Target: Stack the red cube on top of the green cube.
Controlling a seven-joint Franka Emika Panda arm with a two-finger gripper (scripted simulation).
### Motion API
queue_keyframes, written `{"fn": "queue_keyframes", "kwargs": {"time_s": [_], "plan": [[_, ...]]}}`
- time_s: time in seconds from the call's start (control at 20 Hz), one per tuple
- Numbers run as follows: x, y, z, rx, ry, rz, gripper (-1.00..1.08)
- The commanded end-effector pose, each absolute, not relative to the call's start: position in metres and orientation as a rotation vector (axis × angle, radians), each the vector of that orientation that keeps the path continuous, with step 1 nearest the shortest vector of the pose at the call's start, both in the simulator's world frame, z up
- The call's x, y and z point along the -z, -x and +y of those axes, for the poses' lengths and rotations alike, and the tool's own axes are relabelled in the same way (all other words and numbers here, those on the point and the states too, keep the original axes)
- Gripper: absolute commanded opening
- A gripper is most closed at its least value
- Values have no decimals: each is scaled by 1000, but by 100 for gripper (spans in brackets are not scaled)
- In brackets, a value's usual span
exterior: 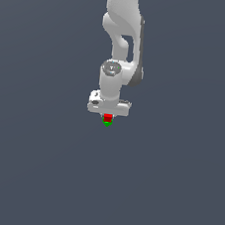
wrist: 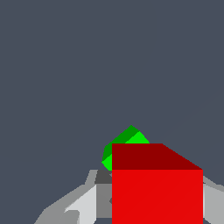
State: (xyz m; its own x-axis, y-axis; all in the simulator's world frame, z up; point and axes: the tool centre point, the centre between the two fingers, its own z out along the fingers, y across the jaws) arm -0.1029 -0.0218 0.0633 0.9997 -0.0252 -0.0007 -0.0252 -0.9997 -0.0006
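Note:
In the exterior view the red cube [exterior: 107, 117] sits between the fingers of my white gripper [exterior: 107, 116], directly over the green cube [exterior: 107, 123], which peeks out just below it. I cannot tell whether the two cubes touch. In the wrist view the red cube [wrist: 157, 188] fills the space between the grey fingers [wrist: 87, 203], which press on both its sides. The green cube [wrist: 127, 139] shows partly behind and beyond it, turned at an angle. The gripper is shut on the red cube.
The flat dark grey floor [exterior: 38, 165] surrounds the cubes on all sides. The white arm [exterior: 122, 31] rises from the gripper toward the top of the exterior view.

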Motion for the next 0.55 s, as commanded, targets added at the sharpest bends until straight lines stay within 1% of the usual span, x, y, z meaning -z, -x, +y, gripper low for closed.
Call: {"fn": "queue_keyframes", "kwargs": {"time_s": [0.0, 0.05, 0.5], "plan": [[-62, 101, -22, 1, 3141, 40, -100], [-62, 101, -22, 1, 3141, 40, 100], [-62, 101, -22, 1, 3141, 40, 100]]}}
